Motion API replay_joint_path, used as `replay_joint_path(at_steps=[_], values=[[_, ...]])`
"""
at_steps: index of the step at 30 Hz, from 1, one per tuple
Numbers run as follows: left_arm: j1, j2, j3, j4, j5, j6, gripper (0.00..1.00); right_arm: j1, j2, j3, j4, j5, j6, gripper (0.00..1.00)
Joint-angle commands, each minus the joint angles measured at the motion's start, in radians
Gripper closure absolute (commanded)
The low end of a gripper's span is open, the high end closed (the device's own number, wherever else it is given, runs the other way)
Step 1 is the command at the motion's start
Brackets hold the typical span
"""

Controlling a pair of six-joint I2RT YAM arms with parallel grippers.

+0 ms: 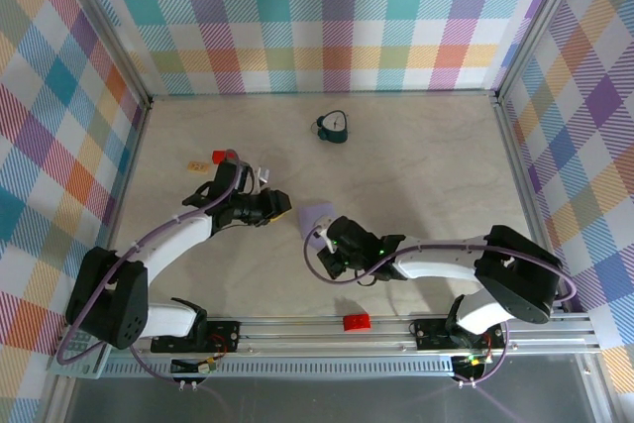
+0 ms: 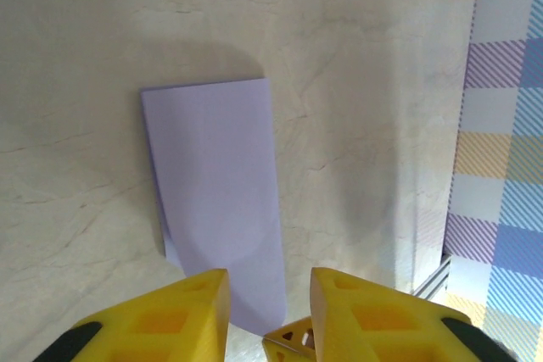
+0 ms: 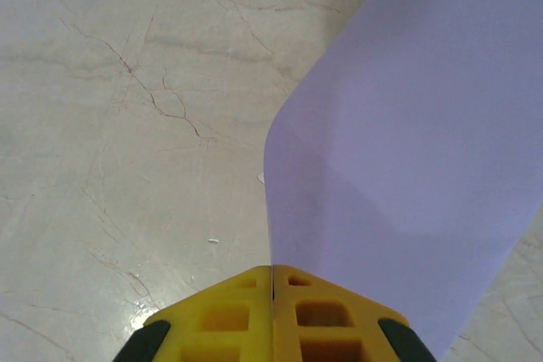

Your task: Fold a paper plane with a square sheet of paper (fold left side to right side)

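Sheet of paper (image 2: 216, 201) lies mid-worktop between the two arms. From the left wrist it reads as a flat upright rectangle, so the left-to-right fold looks made, though I can't judge how sharp the crease is. Right tool (image 3: 272, 273) is closed on one edge of the paper, fingers flush together with the sheet pinched between them. From that pinch the paper rises and curls away off the worktop (image 3: 127, 125). Left tool (image 2: 269, 281) has its jaws apart with a clear gap, hovering to the left of the paper and gripping nothing. Main risk: nothing pins the sheet, so any pull from the right tool could drag the whole paper, skew the layers or spring the fold open. The pinch is thin and at the edge, so a fast move could slip it out or tear it. The left tool's parted fingers sit left of the paper, well above the worktop, and could snag a corner if they drop and sweep across. The two tools are near each other, so a crossing move risks a bump. Room: bare worktop all round the paper and walls well apart. Dark teal clock-like object (image 1: 334, 127) is well apart at the far side. One red block (image 1: 220, 157) sits beside the left arm, another (image 1: 355, 322) on the near rail.
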Motion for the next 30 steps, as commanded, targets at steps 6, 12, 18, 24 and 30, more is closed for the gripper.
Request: replay_joint_path(at_steps=[6, 12, 18, 24, 30], values=[[-0.067, 0.206, 0.129, -0.005, 0.095, 0.095, 0.8, -0.075, -0.015, -0.072, 0.165, -0.246, 0.129, 1.0], [-0.123, 0.357, 0.221, -0.015, 0.084, 0.129, 0.88, -0.089, 0.007, -0.076, 0.19, -0.274, 0.156, 1.0], [-0.162, 0.471, 0.276, -0.027, 0.091, 0.153, 0.93, -0.099, 0.023, -0.078, 0.19, -0.276, 0.167, 1.0], [-0.177, 0.538, 0.275, -0.036, 0.059, 0.166, 0.96, -0.105, 0.025, -0.083, 0.182, -0.276, 0.178, 1.0], [-0.18, 0.569, 0.265, -0.068, -0.004, 0.174, 1.0, -0.109, 0.021, -0.075, 0.145, -0.268, 0.198, 1.0]])
